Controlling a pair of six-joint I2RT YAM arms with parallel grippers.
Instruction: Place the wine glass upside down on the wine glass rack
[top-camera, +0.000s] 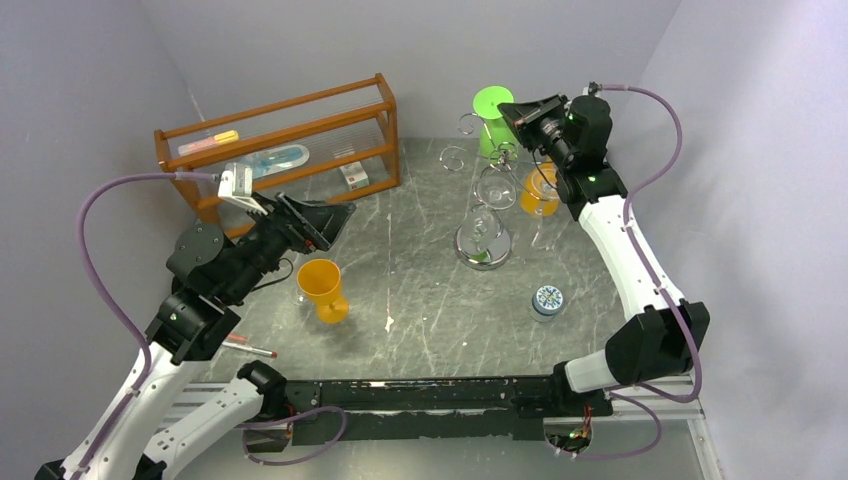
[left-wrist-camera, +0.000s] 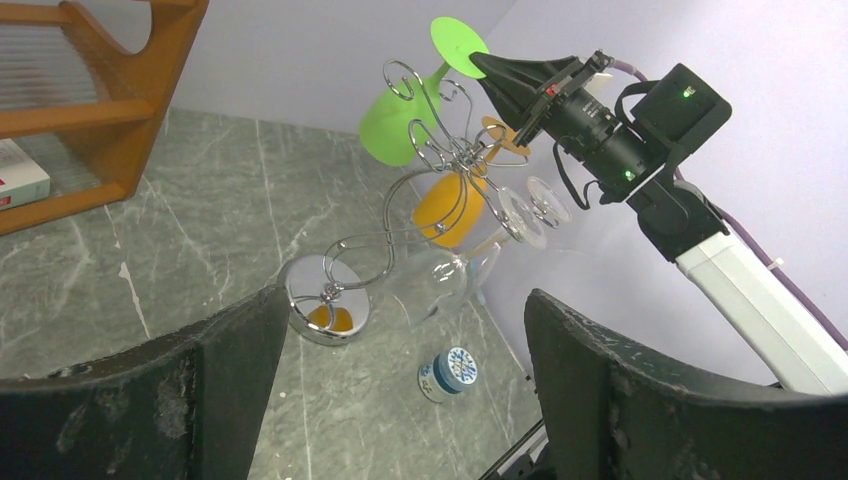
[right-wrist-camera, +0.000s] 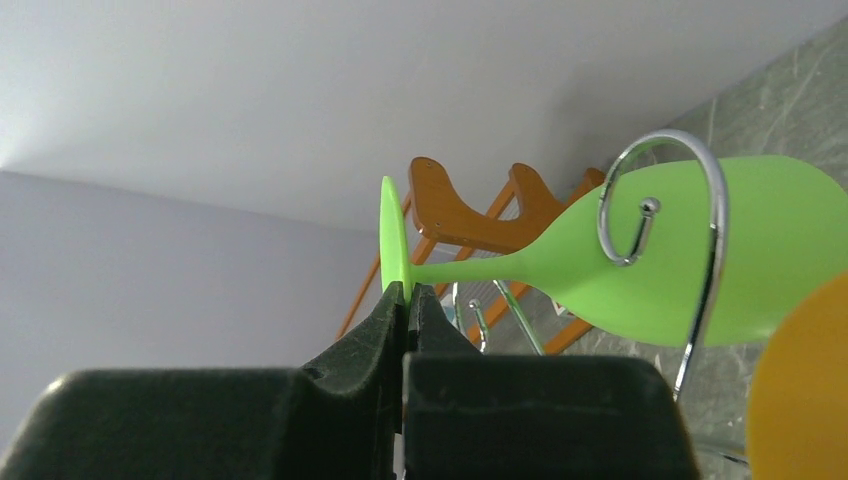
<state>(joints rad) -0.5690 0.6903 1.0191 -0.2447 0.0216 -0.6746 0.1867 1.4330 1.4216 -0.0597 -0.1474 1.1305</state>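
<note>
The wine glass (top-camera: 491, 115) is showing as one piece of bright, opaque lime-green plastic. It has a flat round foot, a thin stem and a deep rounded bowl. It is hanging upside down at the far side of the wine glass rack (top-camera: 483, 240), level with the curled chrome arms on top. The foot is pointing up and the bowl's mouth is pointing down. Its long axis is running from foot to bowl at a steep lean rather than dead plumb, with the bowl swinging out away from the rack's post.

In the right wrist view one scroll arm (right-wrist-camera: 712, 250) is crossing in front of the green bowl (right-wrist-camera: 760, 250). Whether the wire is touching the glass cannot be told.

The right pincer (right-wrist-camera: 408, 300) is closing tight on the rim of the green foot, pinching the thin disc edge between its two black fingers, just above the rack's top.

An orange glass (left-wrist-camera: 450, 210) and clear glasses (left-wrist-camera: 520, 210) are hanging bowl-down from the rack's arms on the side nearest the right arm. The rack's round shiny base (left-wrist-camera: 325, 300) is sitting on the grey marbled tabletop (top-camera: 420, 300).

The left pincer (top-camera: 345, 215) is hovering well to the left of the rack with its jaws spread wide and gripping nothing. It is above an orange goblet (top-camera: 322, 285) standing upright.
</note>
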